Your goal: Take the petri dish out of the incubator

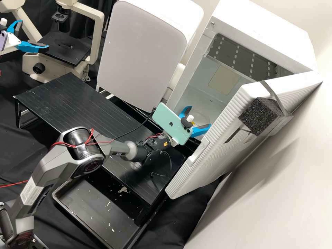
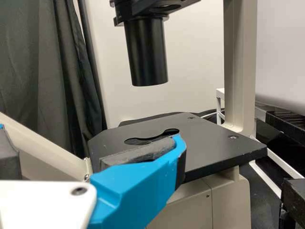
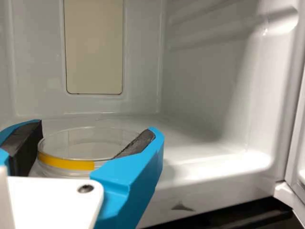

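Lying level inside the lower part of the incubator (image 1: 269,26), near its open front, the petri dish (image 3: 95,143) is round, shallow and see-through, with a thin lid rim over a clear base. A yellow band (image 3: 66,163) runs along the side of the dish facing the right wrist camera. The pale interior shows through the lid; whether the dish holds anything cannot be told.

The right gripper (image 1: 200,116) is spread wide at the incubator's mouth, its blue fingers on either side of the dish. Whether their dark pads touch it is unclear. A mint-green phone (image 1: 169,121) is mounted behind them.

Around the dish, the incubator has smooth white walls, a beige panel (image 3: 94,47) on the back wall and, higher up, a dark grey panel (image 1: 237,55) with rows of pale marks. Its ribbed white door (image 1: 214,152) stands open, with a black foam block (image 1: 257,117) strapped to the outside.

A low black table (image 1: 79,107) stands before the incubator, and a black tray (image 1: 93,207) beside it holds scattered pale flecks. Beyond the table are a white box (image 1: 141,52) with a greyish front and a microscope (image 1: 97,34). At the microscope's black stage (image 2: 214,143), the left gripper (image 1: 34,34) has its fingers well apart, with nothing between them.
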Motion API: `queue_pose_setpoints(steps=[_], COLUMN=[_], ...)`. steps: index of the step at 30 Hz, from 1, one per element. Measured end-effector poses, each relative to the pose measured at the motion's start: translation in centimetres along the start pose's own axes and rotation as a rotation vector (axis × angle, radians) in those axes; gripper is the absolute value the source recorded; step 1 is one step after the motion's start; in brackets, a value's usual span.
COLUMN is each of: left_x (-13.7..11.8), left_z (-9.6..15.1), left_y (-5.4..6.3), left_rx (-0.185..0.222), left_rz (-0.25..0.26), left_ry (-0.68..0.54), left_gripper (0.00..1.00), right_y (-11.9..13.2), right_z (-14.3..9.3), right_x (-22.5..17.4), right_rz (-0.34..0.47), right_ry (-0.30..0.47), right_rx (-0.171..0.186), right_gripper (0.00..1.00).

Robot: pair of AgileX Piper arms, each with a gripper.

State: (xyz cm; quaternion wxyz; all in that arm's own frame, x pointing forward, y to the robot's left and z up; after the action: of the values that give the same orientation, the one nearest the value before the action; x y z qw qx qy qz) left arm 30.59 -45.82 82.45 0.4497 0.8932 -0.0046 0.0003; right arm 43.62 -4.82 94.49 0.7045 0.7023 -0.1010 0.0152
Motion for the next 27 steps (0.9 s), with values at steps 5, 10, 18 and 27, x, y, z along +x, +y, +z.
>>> queue_pose_setpoints(steps=[5,10,18,27], left_x=[0.00,0.00,0.00,0.00], left_z=[0.00,0.00,0.00,0.00], left_y=[0.00,0.00,0.00,0.00], left_rx=[0.000,0.000,0.000,0.000], left_rz=[0.000,0.000,0.000,0.000], left_ry=[0.000,0.000,0.000,0.000], left_gripper=[1.00,1.00,1.00,1.00], right_y=[0.34,0.62,0.68,0.70], right_z=[0.21,0.02,-0.02,-0.05], right_x=[-0.42,-0.53,-0.54,-0.54], right_rz=[0.012,0.035,0.042,0.045], right_ry=[0.001,0.022,0.026,0.030], right_rx=[0.001,-0.001,-0.009,-0.009], right_gripper=[0.00,0.00,0.00,0.00])
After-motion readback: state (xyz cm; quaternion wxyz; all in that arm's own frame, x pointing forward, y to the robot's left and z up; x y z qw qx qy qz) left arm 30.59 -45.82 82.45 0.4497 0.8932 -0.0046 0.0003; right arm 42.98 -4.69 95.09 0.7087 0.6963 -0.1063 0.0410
